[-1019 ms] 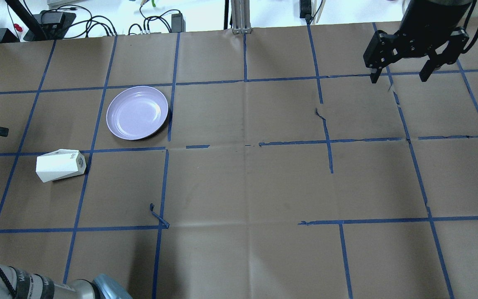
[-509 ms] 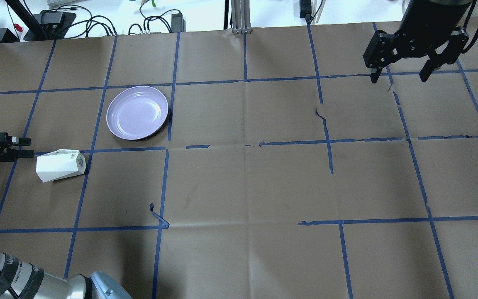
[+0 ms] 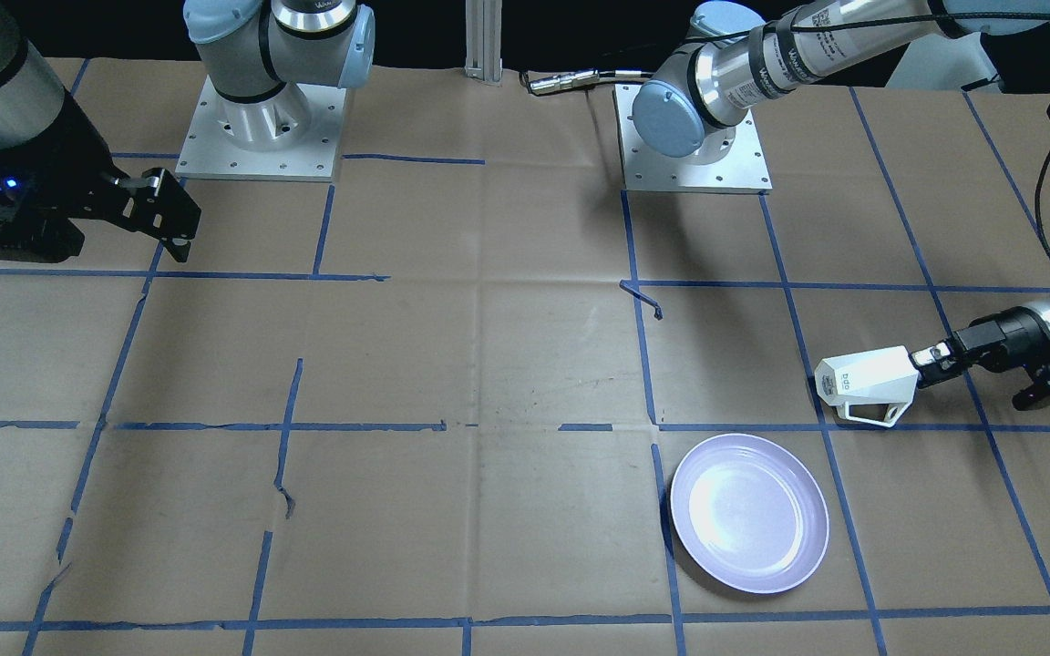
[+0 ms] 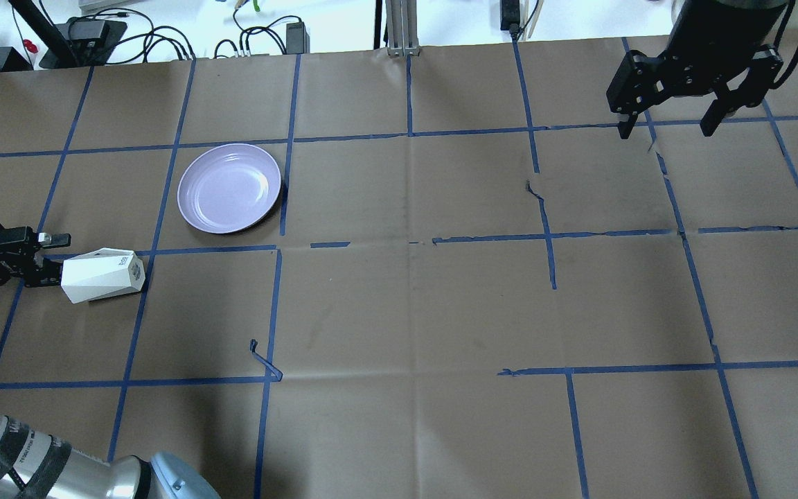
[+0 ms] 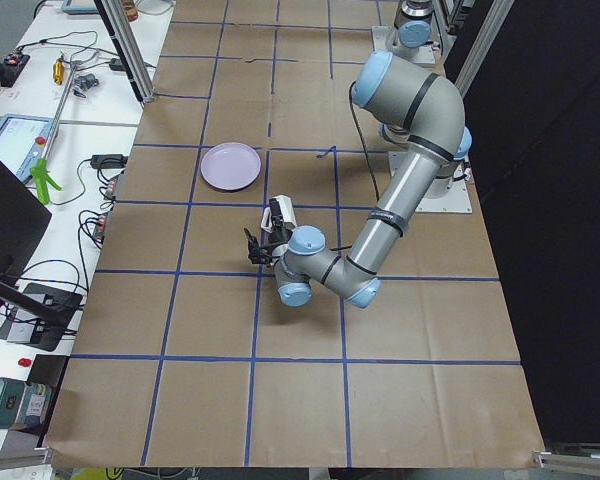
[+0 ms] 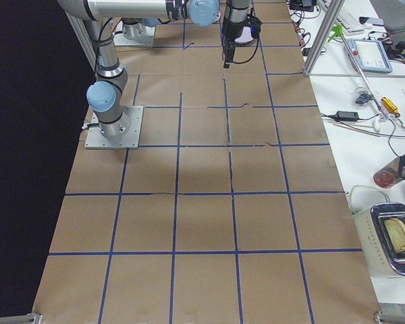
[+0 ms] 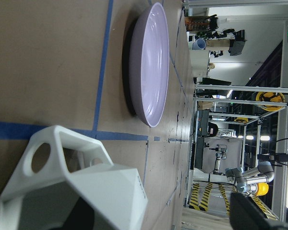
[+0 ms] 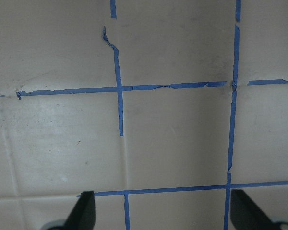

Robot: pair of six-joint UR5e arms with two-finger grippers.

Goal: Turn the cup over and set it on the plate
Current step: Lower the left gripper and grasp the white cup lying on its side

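The tabletop [image 3: 525, 364] was covered in matt brown paper [image 4: 440, 312], the plate [image 4: 229, 188] had a soft sheen, and the cup [image 4: 101, 276] was finished smooth white.

Bright even light, no glare on plate [image 3: 766, 538]

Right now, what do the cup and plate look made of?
The cup is likely glazed ceramic: opaque white, soft sheen, crisp moulded facets. The plate is ceramic or melamine, I cannot tell which: smooth lavender with a soft sheen.
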